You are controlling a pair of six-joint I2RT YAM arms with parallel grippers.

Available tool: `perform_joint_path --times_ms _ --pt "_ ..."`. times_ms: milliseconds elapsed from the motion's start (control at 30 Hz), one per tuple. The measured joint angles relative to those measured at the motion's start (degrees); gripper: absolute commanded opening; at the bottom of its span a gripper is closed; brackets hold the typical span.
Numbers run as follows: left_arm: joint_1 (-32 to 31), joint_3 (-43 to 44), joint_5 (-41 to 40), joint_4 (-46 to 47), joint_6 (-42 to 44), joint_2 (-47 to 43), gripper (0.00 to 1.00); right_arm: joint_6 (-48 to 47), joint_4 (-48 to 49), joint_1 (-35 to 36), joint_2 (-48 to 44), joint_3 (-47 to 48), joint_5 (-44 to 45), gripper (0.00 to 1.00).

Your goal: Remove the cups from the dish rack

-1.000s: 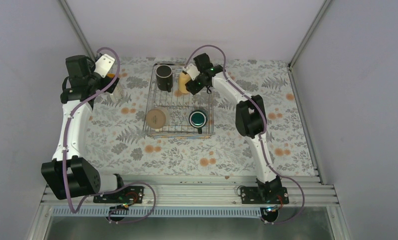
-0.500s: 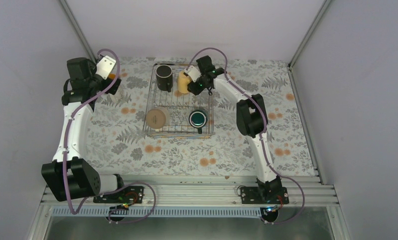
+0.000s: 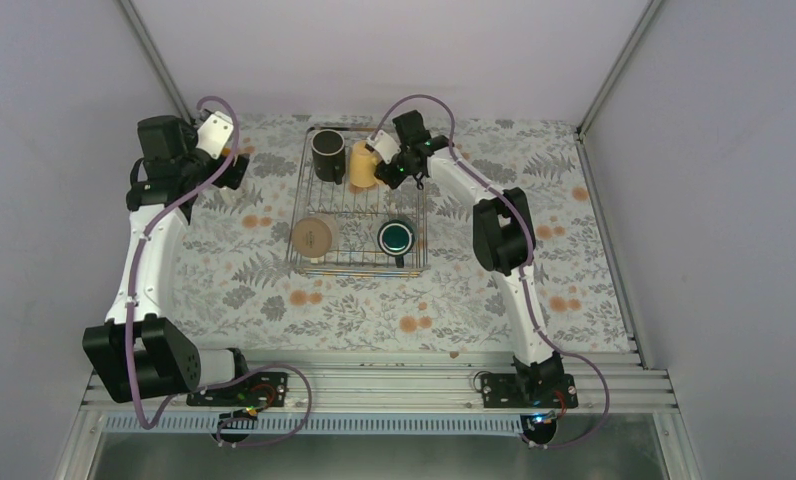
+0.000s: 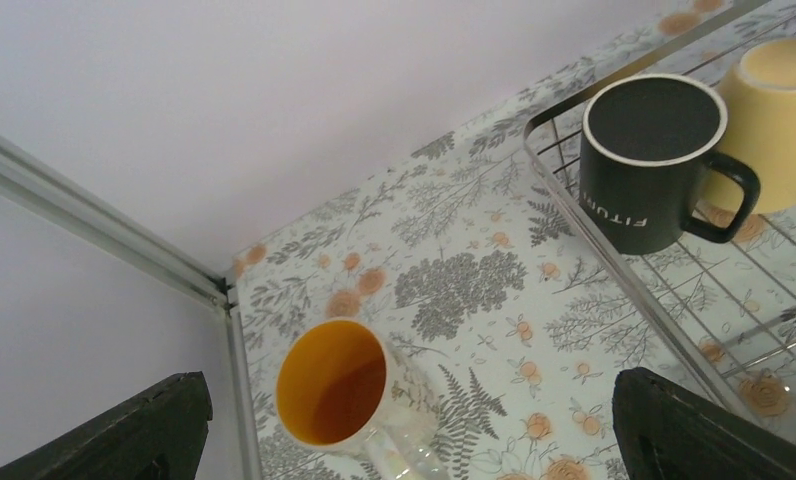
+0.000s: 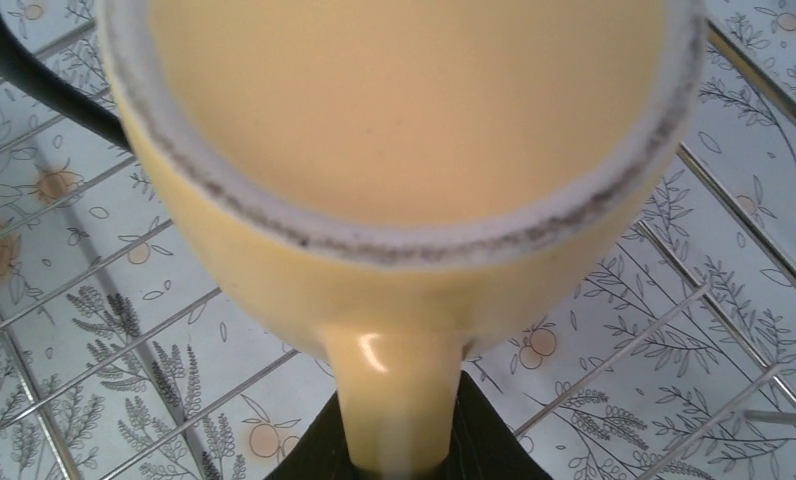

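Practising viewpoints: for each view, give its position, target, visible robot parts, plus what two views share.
Top external: above and behind, looking down on the silver wire dish rack; left arm and right arm show.
Left wrist: arm-mounted, faces the table's far-left corner; open dark fingertips show.
Right wrist: close on the pale yellow ceramic mug; fingers pinch its handle.
Shared: black ceramic mug, top and left.

The only writing I can read is on the black mug, upper right of my left wrist view: white capital letters running sideways down its side wall, beginning "FITU", the last letters unclear. From the top camera the same mug is too small for its lettering to be made out.
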Motion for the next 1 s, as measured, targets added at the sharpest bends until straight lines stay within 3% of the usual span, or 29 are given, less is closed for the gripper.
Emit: perform_joint_path --times_ms 267,567,733,1000 --pt "-1.7 -6.4 1.2 7.6 -2.1 -5.1 1.00 0.3 -3.7 0.0 -0.9 0.6 -3.1 0.03" --pt "-9.2 -18.7 2.1 27.2 -3.4 -14.5 1.00 2.3 -13.6 -0.1 -6.0 10.6 -9.0 0.03" --pt "-11.2 -25.0 4.8 36.4 -4.0 -15.9 1.00 5.2 -14.8 -0.7 -11.7 13.5 -15.9 0.03" --pt "-12.3 -27.2 5.4 44.6 -5.2 -14.9 1.00 11.6 -15.1 -1.8 -15.1 12.2 -32.4 0.03"
